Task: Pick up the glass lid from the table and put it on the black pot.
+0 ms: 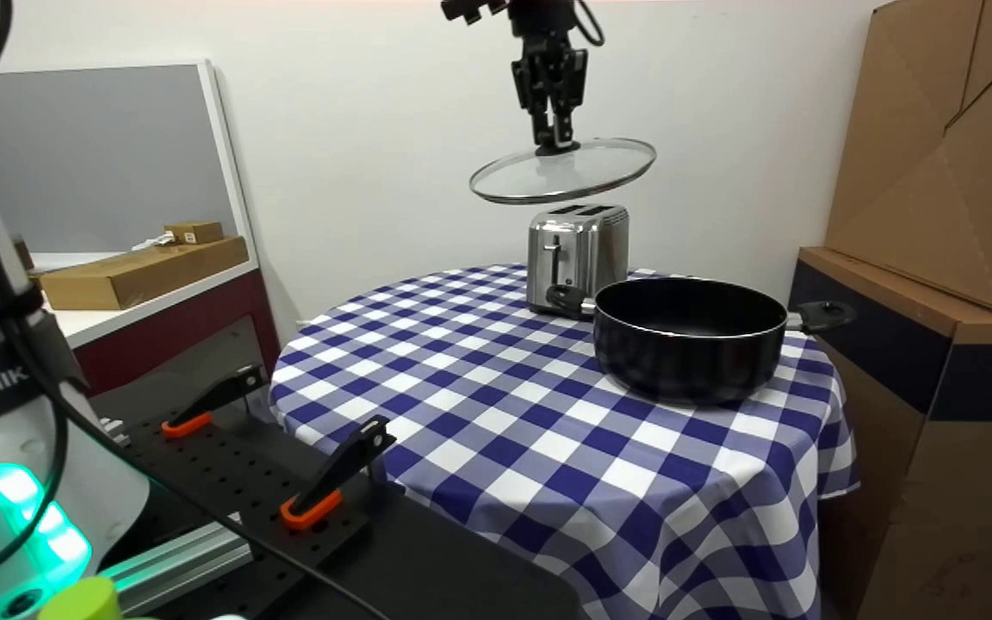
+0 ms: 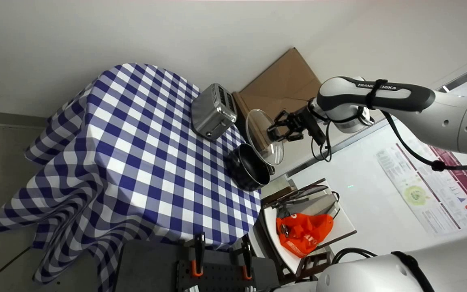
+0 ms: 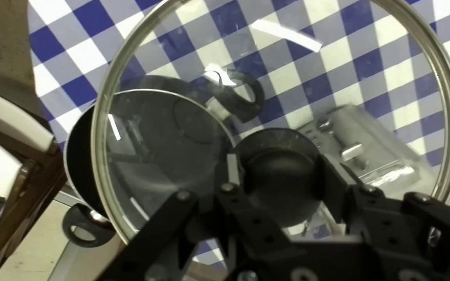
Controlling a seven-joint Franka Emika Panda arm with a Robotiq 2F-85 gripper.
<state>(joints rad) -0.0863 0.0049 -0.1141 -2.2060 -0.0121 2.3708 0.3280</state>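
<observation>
The gripper (image 1: 553, 133) is positioned above the bench (image 1: 453, 413). Its fingers (image 3: 338, 183) pinch the black knob (image 3: 281, 183) of the glass lid (image 1: 565, 175) from opposite sides — the lid hangs by this knob alone, in the air, apart from the bench surface. In an exterior view the lid is slightly tilted: its rim stands higher on the side toward the cardboard boxes (image 1: 935, 164).

The black pot (image 1: 690, 362) stands upright on the bench, near the edge that faces the cardboard boxes. One side handle (image 1: 563, 298) points toward the toaster (image 1: 578, 258); the opposite side handle (image 1: 827, 315) points outward at the edge. The toaster stands upright, slots up, just beside the pot, near the edge that faces the wall (image 1: 358, 172).

In the wrist view the lid overlaps part of the pot opening and part of the toaster — both are visible through the glass. The remainder of the pot opening lies outside the lid rim.

A blue-and-white checkered cloth (image 2: 144, 134) covers the bench and drapes over its edges. Two clamps (image 1: 341, 465) with orange pads stand on a black platform (image 1: 444, 560) at the edge nearest the robot base (image 1: 113, 491). In an exterior view an orange bag (image 2: 304, 233) lies beyond the bench edge.
</observation>
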